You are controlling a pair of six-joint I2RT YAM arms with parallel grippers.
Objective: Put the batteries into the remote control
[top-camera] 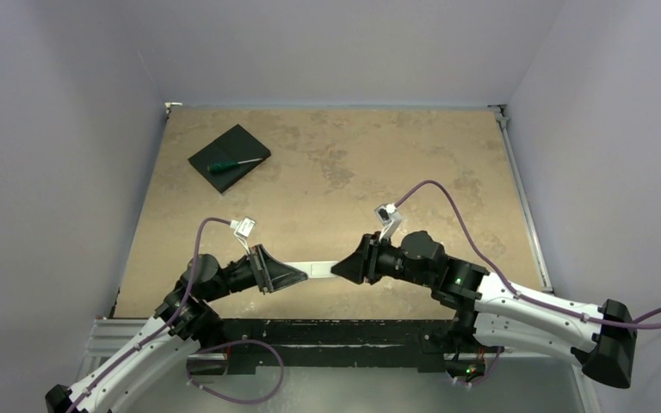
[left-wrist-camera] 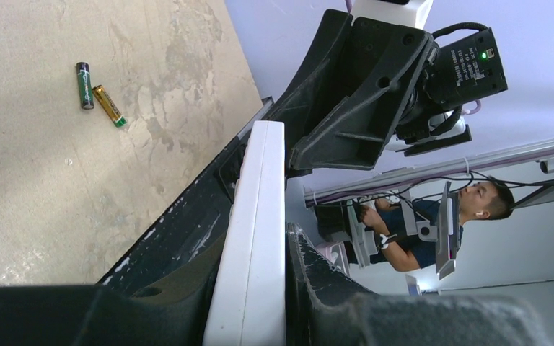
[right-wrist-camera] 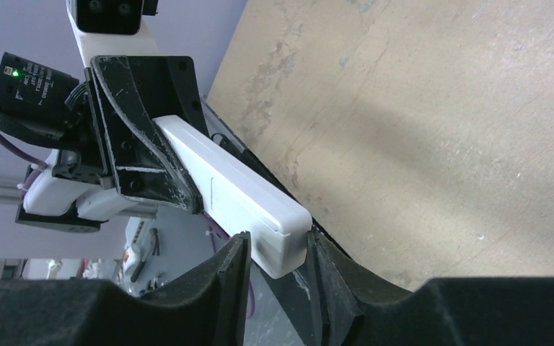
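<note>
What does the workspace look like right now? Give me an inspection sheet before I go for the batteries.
Surface: tan mottled table, no spills seen.
Job's things: remote held between both grippers near the near edge; two batteries loose on the table, close together.
Clutter: screwdriver lying on a black pad, far left.
Grippers: left gripper shut on one end of the remote; right gripper still closing on the other end.
Cables: purple cables arch over both wrists, clear of the remote.
Surroundings: plain walls; person seated beyond the table.
</note>
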